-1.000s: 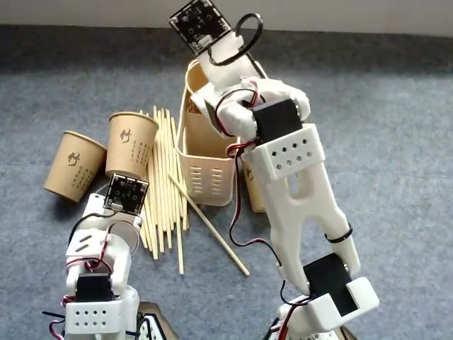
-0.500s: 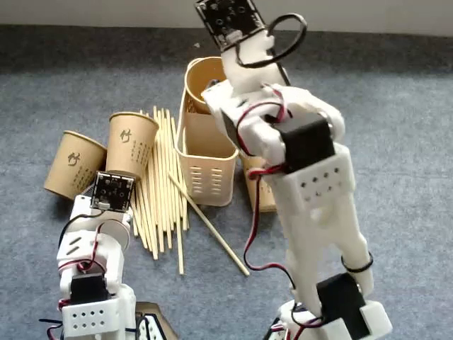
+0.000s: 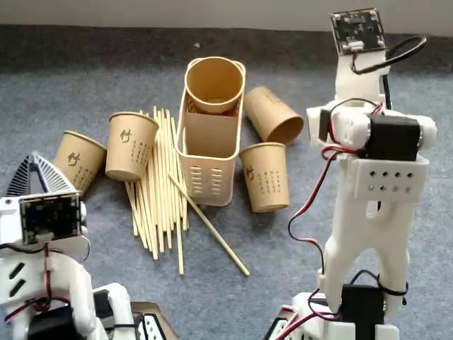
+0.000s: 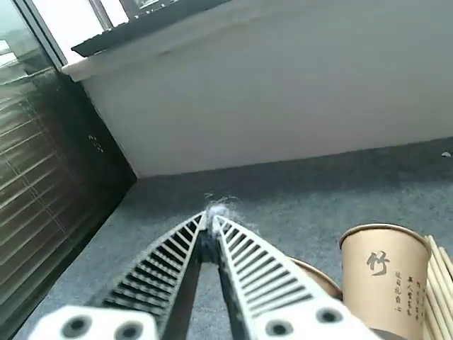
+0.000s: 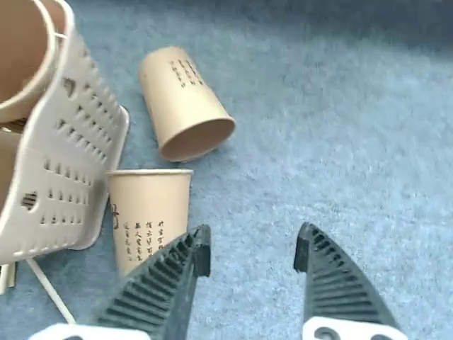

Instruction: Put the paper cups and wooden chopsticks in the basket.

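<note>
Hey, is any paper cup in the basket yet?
In: one paper cup stands upright in the basket at its far end, mouth up.

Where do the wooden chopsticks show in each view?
High view: chopsticks spread between a printed cup on its side and the basket, one angled out.
Left wrist view: chopstick ends beside that same cup.
Right wrist view: one chopstick by the basket's corner.
Shared landmarks: that cup; the basket.

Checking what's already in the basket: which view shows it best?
The high view: the basket shows whole from above, one paper cup standing inside. The right wrist view catches its perforated side wall.
</note>
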